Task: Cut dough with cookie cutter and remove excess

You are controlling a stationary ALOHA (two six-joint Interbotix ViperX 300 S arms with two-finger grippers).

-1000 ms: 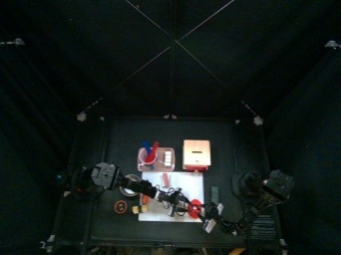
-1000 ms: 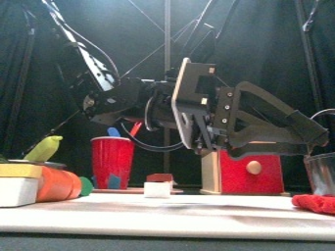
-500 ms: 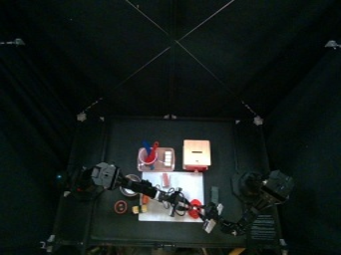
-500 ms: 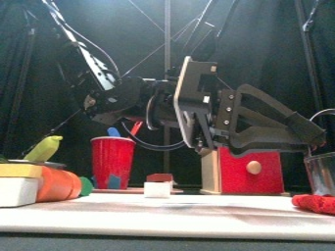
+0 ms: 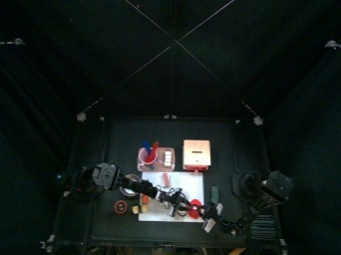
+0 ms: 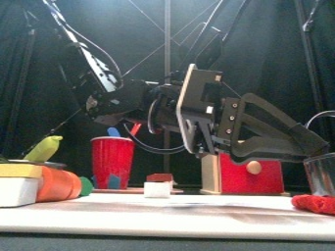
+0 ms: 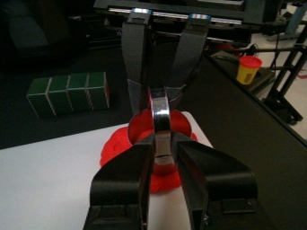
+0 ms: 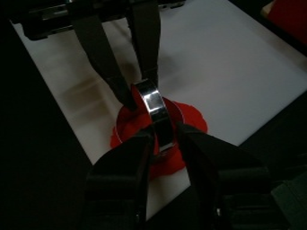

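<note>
Dough (image 8: 156, 135) on white sheet (image 8: 228, 63), both tools gripping metal cutter (image 8: 149, 95)

The right gripper (image 8: 153, 135) rose from the near edge with its two black fingers (image 8: 120, 171) drawn close together around a thin shiny metal band (image 8: 151, 97), the handle arching over the round cookie cutter. The band stood upright over the dough (image 8: 160, 137), a flat red blob lying on the white sheet (image 8: 204, 63). Opposite, the other arm's two dark fingers (image 8: 93, 40) reached in and met the same band from the far side. Black surface (image 8: 30, 135) bordered the sheet.
</note>
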